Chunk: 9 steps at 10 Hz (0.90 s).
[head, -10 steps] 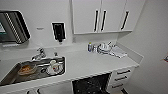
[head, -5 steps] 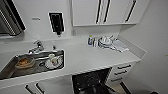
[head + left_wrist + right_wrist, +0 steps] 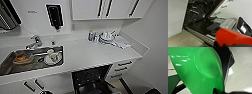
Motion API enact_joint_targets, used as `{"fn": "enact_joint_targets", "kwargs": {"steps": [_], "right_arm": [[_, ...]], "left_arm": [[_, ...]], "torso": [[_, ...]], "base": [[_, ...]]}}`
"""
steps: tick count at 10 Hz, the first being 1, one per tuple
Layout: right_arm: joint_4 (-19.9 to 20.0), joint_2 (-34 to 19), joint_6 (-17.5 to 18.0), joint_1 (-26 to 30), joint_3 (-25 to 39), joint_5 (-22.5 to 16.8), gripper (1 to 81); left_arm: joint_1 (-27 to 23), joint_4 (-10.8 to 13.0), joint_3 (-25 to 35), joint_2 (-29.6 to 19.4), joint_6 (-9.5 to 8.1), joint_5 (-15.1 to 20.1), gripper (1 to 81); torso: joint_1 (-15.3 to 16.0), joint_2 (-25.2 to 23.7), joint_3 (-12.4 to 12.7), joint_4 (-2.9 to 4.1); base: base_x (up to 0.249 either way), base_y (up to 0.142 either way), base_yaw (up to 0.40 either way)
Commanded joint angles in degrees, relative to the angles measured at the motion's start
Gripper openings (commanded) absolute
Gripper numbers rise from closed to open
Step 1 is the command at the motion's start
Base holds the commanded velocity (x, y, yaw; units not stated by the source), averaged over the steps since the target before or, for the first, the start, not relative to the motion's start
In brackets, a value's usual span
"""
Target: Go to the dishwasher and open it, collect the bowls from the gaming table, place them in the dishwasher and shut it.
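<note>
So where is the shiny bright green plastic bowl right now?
The shiny bright green plastic bowl looms close in the right wrist view, above the pale floor, beside a dark panel.

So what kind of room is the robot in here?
Most likely a small office kitchenette: a steel sink with dirty dishes set in a white counter, white wall cabinets above, and an open dishwasher built in below the counter.

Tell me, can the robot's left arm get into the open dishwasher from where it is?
Probably yes. In the left wrist view the dishwasher stands open close in front, door down and dark racks showing, with nothing between. That arm carries a red-orange thing at the picture's near edge.
</note>
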Motion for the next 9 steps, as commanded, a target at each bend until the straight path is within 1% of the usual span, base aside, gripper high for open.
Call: {"fn": "enact_joint_targets", "kwargs": {"steps": [1,3,4,7,9], "right_arm": [[-1.8,0.1,-1.2,0.1,1.2,-4.3,1.0],[-1.8,0.2,-1.2,0.1,1.2,-4.3,1.0],[-1.7,0.2,-1.2,0.1,1.2,-4.2,1.0],[-1.8,0.2,-1.2,0.1,1.2,-4.2,1.0],[-1.8,0.3,-1.2,0.2,1.2,-4.2,1.0]], "left_arm": [[-12.6,-0.1,8.0,4.1,-1.97,14.2,1.0],[-16.7,-0.1,7.8,7.9,-3.9,18.4,1.0],[-18.3,-0.1,7.8,9.3,-4.52,20.0,1.0],[-21.0,0.0,7.5,13.2,-5.14,22.8,1.0],[-22.5,0.0,5.9,16.2,-5.14,24.6,1.0]], "torso": [[0.0,0.0,0.0,0.0],[0.0,0.0,0.0,0.0],[0.0,0.0,0.0,0.0],[0.0,0.0,-0.1,0.0],[0.1,0.1,-0.1,0.0]], "base": [[0.0,0.0,0.0],[0.0,0.0,0.0],[0.0,0.0,0.0],[0.0,0.0,0.0],[0.0,0.0,0.0]]}}
